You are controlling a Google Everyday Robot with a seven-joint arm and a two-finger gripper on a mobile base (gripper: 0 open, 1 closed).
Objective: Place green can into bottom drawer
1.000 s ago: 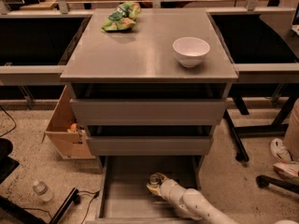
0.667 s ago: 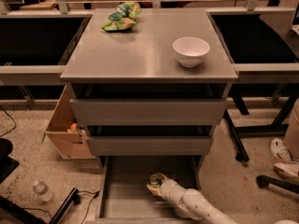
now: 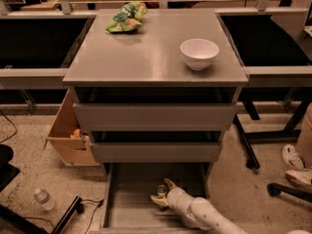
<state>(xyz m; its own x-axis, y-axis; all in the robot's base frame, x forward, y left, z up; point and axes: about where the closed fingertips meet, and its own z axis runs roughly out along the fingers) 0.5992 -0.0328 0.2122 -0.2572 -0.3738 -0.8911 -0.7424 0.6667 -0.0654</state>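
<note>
Reaching into the bottom drawer [image 3: 127, 199], bottom centre, the gripper [image 3: 164, 192] is sitting at the green can [image 3: 161, 188]. Grip state: open.

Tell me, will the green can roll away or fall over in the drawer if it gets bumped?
The green can seems to stand upright on the flat floor of the bottom drawer, so it probably won't roll. It is narrow, so a bump might tip it; then it could roll. The gripper is right at it, inside the drawer.

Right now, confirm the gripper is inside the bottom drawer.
Yes, the gripper is down inside the open bottom drawer, at the green can.
</note>
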